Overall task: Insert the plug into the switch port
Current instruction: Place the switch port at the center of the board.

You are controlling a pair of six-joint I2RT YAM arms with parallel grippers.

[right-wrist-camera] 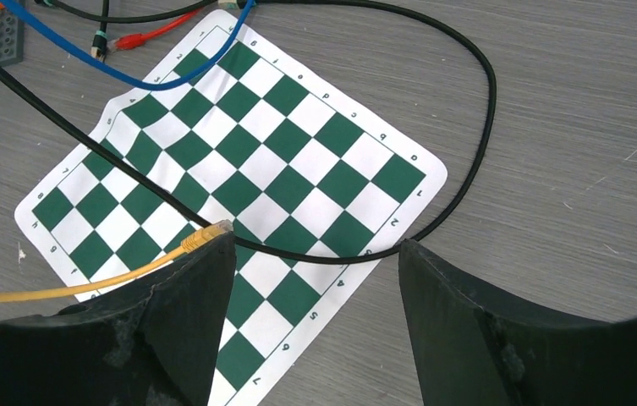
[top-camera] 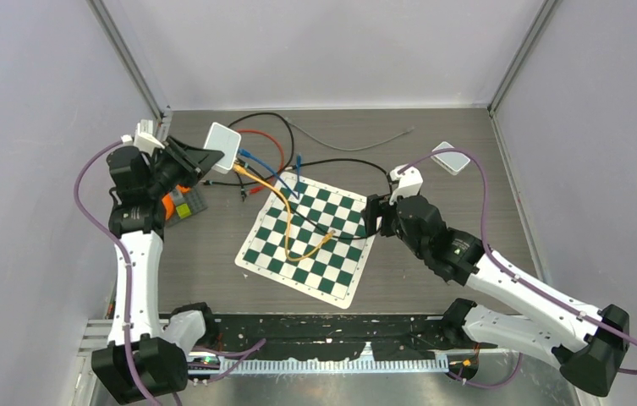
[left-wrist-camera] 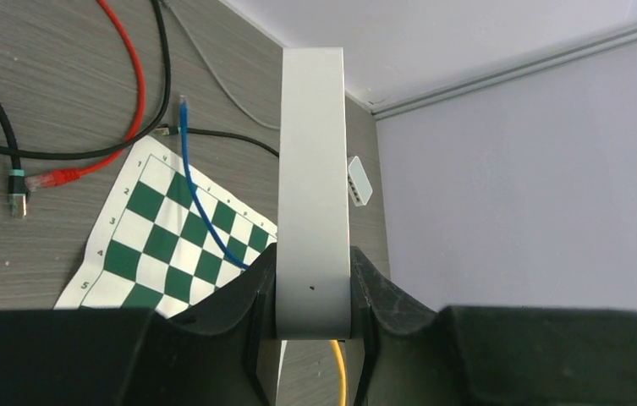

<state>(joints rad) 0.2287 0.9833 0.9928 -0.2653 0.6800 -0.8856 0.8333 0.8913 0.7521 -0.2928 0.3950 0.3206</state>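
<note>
My left gripper (top-camera: 203, 157) is shut on a white switch box (top-camera: 222, 146) and holds it tilted above the table at the back left. In the left wrist view the box (left-wrist-camera: 313, 169) stands clamped between both fingers (left-wrist-camera: 247, 313). A yellow cable (top-camera: 279, 203) runs from under the box across the chess mat (top-camera: 342, 279). Its plug (right-wrist-camera: 206, 234) lies on the mat, to the left of my right gripper (right-wrist-camera: 315, 249). My right gripper (top-camera: 371, 216) is open and empty, high over the mat's right edge.
Black (right-wrist-camera: 484, 110), blue (right-wrist-camera: 129, 76) and red (left-wrist-camera: 129, 76) cables lie looped over the mat's far side. A grey cable (top-camera: 357, 144) lies at the back. A second white box (top-camera: 450, 157) sits at the back right. Toy bricks (top-camera: 183, 203) sit by the left arm.
</note>
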